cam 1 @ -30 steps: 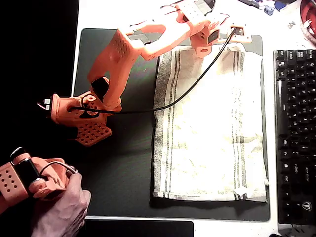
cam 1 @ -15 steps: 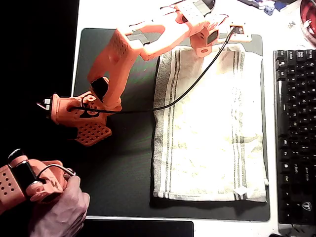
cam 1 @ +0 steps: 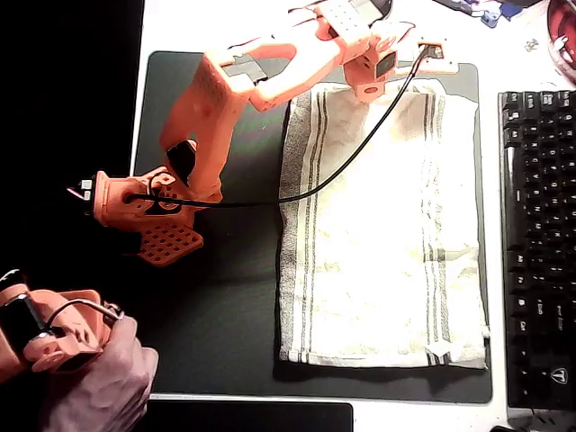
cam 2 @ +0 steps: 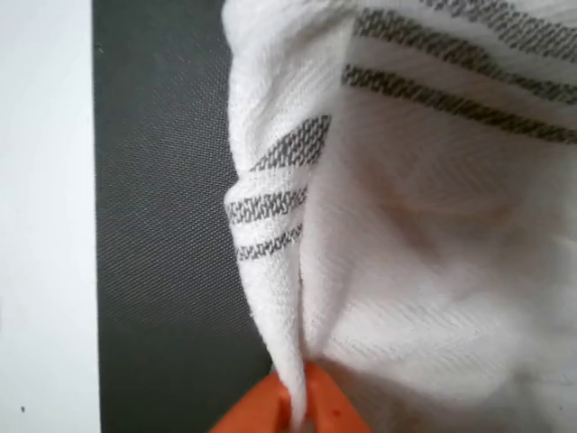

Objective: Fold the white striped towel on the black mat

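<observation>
Overhead view: white striped towel (cam 1: pixel 378 225) lies flat on the right half of the black mat (cam 1: pixel 225 297), on the counter (cam 1: pixel 225 22); the arm reaches its far edge. Wrist view: orange fingers (cam 2: pixel 293 408) closed on a pinched towel fold.

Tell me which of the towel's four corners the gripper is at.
The gripper is nearest the top-right corner, in the overhead view, of the white striped towel; its orange fingers pinch that bunched edge, while the other corners lie flat.
</observation>
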Controlling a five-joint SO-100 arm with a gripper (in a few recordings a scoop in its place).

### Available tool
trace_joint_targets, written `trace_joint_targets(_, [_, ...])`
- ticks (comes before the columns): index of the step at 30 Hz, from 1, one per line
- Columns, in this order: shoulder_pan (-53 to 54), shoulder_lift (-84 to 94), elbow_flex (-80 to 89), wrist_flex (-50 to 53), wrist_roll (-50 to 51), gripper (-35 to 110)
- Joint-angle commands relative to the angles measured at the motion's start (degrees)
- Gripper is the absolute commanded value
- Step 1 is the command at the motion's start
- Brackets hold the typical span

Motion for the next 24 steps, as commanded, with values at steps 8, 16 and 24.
trace_joint_targets(8, [2.37,13.62,3.78,1.85,-2.46,0])
trace_joint_targets(16, [6.5,21.8,4.83,5.98,-3.69,0])
trace_joint_targets(24, [14.59,28.56,5.36,8.88,-8.26,0])
